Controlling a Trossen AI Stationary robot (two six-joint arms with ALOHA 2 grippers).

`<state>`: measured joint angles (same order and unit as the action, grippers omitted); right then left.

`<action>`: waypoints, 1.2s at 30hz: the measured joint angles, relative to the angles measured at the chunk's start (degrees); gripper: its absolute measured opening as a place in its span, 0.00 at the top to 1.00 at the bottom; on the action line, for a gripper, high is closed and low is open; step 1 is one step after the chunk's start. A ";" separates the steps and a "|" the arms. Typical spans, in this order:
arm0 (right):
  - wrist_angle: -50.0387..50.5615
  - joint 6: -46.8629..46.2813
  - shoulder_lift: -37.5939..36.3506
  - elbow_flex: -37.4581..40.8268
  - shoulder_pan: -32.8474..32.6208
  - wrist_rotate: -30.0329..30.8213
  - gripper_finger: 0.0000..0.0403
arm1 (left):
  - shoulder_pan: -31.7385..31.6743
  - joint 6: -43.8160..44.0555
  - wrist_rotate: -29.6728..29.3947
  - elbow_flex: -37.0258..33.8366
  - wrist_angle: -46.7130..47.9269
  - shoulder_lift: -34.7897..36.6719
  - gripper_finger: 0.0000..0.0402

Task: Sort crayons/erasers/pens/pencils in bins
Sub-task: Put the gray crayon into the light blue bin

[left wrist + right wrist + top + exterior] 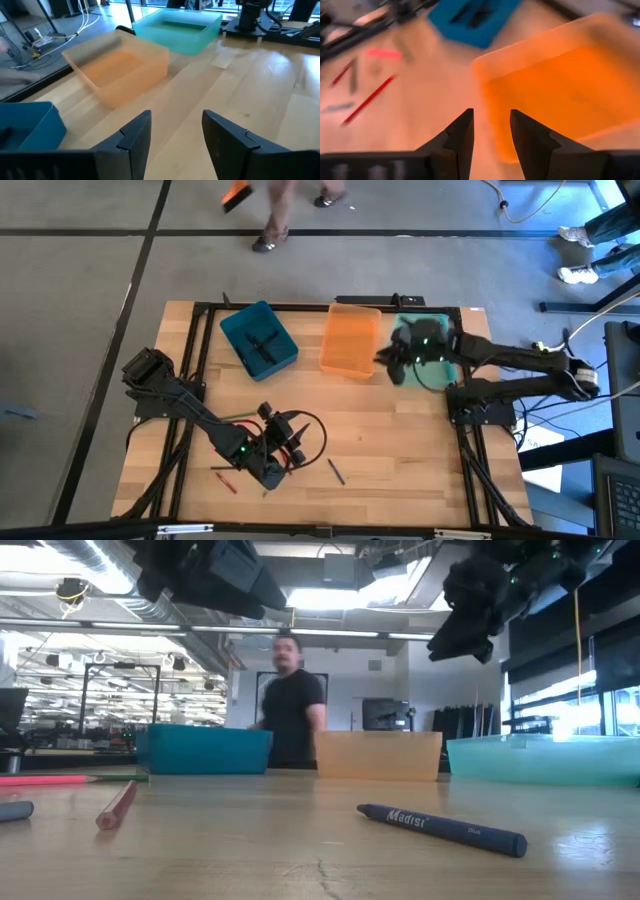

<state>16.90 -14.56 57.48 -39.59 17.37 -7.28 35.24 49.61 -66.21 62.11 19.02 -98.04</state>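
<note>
Starting at nine o'clock on the wooden desk (390,440), the left hand (268,471) hangs well above the surface, close to the desk's middle. Its fingers (132,142) stand partly apart with nothing between them. Loose sticks lie around it: a red crayon (226,480) just at its nine o'clock side, and a dark blue crayon (335,471) near its three o'clock side, apart from the hand. In the low view that blue crayon (442,828) lies flat on the desk, and a red pencil (116,806) lies flat well to its nine o'clock.

Along the far edge stand three bins. The teal bin (259,338) is at eleven o'clock, turned at an angle, with dark sticks (264,343) lying inside. The orange bin (351,339) stands at twelve o'clock, near the teal one but not touching it. Nothing lies in it. The mint bin (428,345) is at one o'clock, largely covered by the right arm.

The right hand (388,362) hangs above the desk at the orange bin's three o'clock edge, between that bin and the mint one. Its fingers (462,135) are parted to a moderate gap and nothing shows between them.

Beyond the desk, at twelve o'clock, a person (291,700) in a dark shirt stands behind the bins.
</note>
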 joint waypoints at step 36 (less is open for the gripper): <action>-0.31 80.98 57.06 -32.91 -39.37 -6.34 0.76 | -2.17 1.00 2.87 -2.05 3.04 0.00 0.58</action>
<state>16.60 66.42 114.54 -72.50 -22.00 -13.62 33.07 50.61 -63.34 60.05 22.06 -98.04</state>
